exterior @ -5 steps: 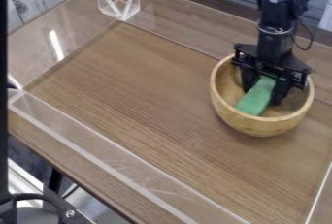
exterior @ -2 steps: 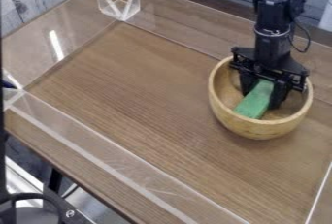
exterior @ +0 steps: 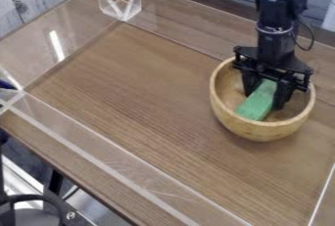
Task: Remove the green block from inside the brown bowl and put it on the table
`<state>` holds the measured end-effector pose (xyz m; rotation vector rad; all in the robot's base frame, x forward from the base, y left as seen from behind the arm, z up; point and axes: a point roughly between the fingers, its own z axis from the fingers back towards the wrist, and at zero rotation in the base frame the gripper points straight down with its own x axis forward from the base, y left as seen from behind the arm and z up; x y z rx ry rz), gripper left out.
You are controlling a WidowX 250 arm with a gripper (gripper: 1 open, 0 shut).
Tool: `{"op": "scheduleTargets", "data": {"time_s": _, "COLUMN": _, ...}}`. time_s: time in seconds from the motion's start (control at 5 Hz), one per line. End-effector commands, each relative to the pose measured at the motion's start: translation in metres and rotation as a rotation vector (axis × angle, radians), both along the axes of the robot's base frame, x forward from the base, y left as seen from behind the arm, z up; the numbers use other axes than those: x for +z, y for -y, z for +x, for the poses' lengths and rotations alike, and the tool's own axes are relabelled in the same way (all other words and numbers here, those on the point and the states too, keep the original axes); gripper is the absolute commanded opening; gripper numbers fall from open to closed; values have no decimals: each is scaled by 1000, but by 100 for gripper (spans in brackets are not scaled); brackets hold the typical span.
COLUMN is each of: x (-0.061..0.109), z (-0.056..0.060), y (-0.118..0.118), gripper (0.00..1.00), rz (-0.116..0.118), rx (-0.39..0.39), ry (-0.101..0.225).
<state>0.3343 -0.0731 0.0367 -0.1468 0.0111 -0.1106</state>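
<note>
Gripping the upper end of the green block (exterior: 260,102), the black gripper (exterior: 271,81) points straight down into the brown bowl (exterior: 264,127), its two dark fingers (exterior: 253,76) closed against the block's sides. The block slants down and toward the camera from the fingertips, its lower end close to the bowl's floor near the front wall; whether it still touches the wood cannot be told from this view. Above the fingers, the black arm (exterior: 273,15) rises upright and leaves the picture at the top edge, with a cable looping beside it.

The bowl, round and light brown with a thick rim, sits at the right side of the table (exterior: 144,103), near the far right wall. The tabletop is brown with a lengthwise wood grain, and low clear walls (exterior: 78,142) run along its edges, catching bright reflections on the left. A small clear bracket (exterior: 119,3) stands at the far left corner, well apart from the bowl. Pale planks show behind the far wall.
</note>
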Motion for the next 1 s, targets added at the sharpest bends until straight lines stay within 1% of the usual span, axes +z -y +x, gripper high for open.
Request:
{"op": "scheduleTargets", "data": {"time_s": 0.0, "x": 36, "z": 8, "y": -2, "gripper": 0, "rz": -23, "rx": 3, "ry": 96}}
{"op": "scheduleTargets", "data": {"time_s": 0.2, "x": 55, "z": 7, "y": -7, "gripper": 0, "rz": -37, "rx": 9, "ry": 133}}
{"op": "scheduleTargets", "data": {"time_s": 0.4, "x": 78, "z": 6, "y": -12, "gripper": 0, "rz": -46, "rx": 21, "ry": 173}}
{"op": "scheduleTargets", "data": {"time_s": 0.6, "x": 83, "z": 5, "y": -22, "gripper": 0, "rz": -44, "rx": 39, "ry": 179}}
{"op": "scheduleTargets", "data": {"time_s": 0.8, "x": 82, "z": 4, "y": -29, "gripper": 0, "rz": -39, "rx": 51, "ry": 174}}
